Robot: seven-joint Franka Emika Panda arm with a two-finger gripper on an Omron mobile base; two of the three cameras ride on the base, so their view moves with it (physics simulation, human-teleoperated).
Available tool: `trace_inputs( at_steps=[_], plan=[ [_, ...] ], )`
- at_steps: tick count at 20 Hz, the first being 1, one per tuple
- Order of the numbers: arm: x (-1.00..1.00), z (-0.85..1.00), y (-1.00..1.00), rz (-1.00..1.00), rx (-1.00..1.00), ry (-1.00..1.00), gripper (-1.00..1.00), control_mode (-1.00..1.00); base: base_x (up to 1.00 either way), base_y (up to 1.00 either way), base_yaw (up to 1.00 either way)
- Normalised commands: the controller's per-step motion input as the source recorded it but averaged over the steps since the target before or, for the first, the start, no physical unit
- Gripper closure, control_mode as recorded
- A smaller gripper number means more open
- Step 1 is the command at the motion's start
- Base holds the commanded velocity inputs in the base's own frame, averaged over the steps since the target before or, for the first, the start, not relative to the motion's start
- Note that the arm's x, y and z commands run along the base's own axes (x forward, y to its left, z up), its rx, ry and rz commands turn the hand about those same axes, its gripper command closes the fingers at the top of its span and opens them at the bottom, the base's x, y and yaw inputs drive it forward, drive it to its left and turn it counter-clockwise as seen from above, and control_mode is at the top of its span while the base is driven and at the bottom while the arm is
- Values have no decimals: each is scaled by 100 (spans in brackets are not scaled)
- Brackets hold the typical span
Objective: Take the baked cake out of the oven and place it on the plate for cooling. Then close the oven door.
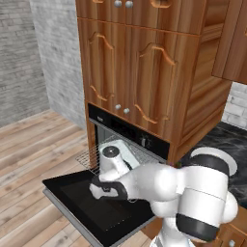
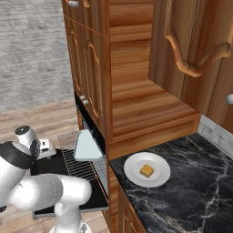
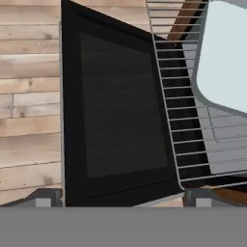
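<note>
Hovering over the lowered oven door (image 3: 120, 111), the tool (image 3: 120, 198) has its fingers spread wide, holding nothing.

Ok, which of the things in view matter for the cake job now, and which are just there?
Part of the job:
cake, already on the plate
oven door, hanging open
oven
end effector, open above the door
pulled-out wire rack, in the way of the closing door

Just there:
pale tray on the rack
wooden cabinets
marble counter
</note>
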Motion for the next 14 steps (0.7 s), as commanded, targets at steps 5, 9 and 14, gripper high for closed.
trace_inputs(
  at_steps=[5, 9, 14],
  plan=[
    [71, -28, 38, -6, -3, 12, -100, -100, 0, 0, 0],
    [74, -32, 34, -4, -1, 17, -100, -100, 0, 0, 0],
    [58, -33, 45, -4, -7, 8, -100, -100, 0, 0, 0]
  ],
)
